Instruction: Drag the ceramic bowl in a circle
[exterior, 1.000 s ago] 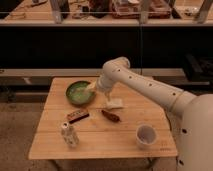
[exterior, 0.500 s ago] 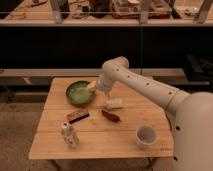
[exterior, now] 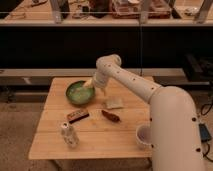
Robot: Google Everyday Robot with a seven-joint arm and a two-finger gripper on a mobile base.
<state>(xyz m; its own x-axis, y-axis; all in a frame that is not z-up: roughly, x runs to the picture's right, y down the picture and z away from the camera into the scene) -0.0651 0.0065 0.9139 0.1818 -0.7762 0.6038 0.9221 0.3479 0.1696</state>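
Observation:
The ceramic bowl [exterior: 78, 92] is round and shallow, green inside with a paler centre. It sits on the wooden table [exterior: 90, 135] at the back left. My gripper [exterior: 90, 84] hangs from the white arm and sits at the bowl's right rim, touching or just over it. The arm reaches in from the right.
A brown bar [exterior: 78, 115] lies in front of the bowl. A dark red-brown item [exterior: 111, 116] and a pale packet [exterior: 114, 103] lie mid-table. A small bottle [exterior: 69, 134] stands front left, a white cup [exterior: 144, 136] front right. A dark counter stands behind.
The gripper has shifted down and across; nothing else has moved.

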